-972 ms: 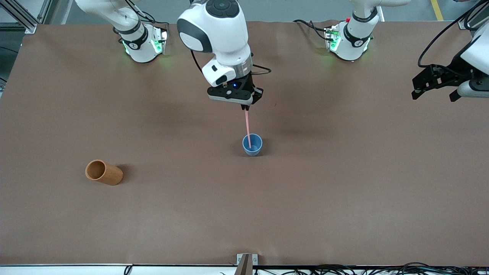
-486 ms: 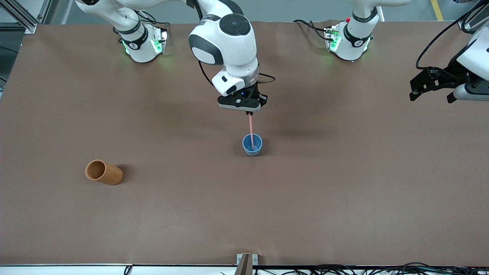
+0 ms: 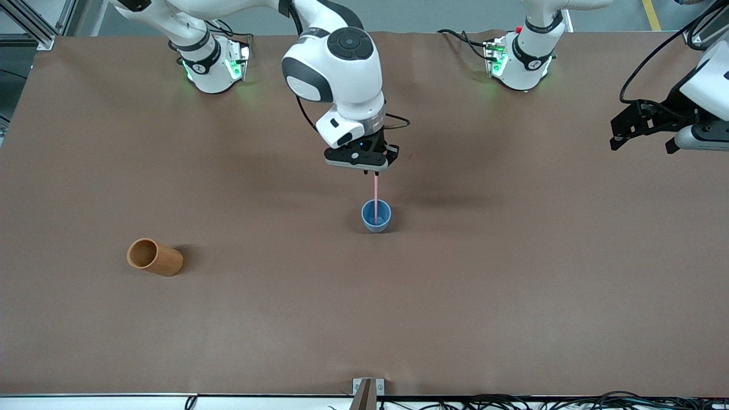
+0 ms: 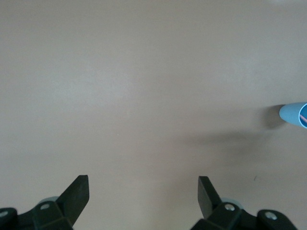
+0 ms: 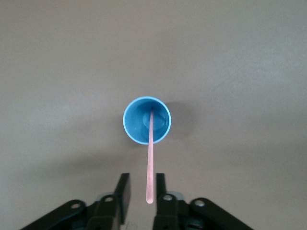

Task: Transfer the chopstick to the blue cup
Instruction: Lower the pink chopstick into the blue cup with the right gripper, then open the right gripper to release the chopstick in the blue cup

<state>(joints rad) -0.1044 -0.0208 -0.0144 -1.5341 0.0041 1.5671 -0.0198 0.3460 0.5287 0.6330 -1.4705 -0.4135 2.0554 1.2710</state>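
A robotics lab: two white arm bases (image 3: 213, 65) bolted along one edge of a big table (image 3: 512, 296) under brown covering, aluminium framing (image 3: 34, 25) at its corner, cables (image 3: 569, 401) bundled along its near edge.

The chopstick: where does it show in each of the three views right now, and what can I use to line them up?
Front view: the chopstick stands in the blue cup, under the right gripper.
Left wrist view: only a pink sliver inside the cup's mouth at the picture's edge.
Right wrist view: the chopstick runs from the cup's floor up between the parted fingers.
Shared landmark: the blue cup.
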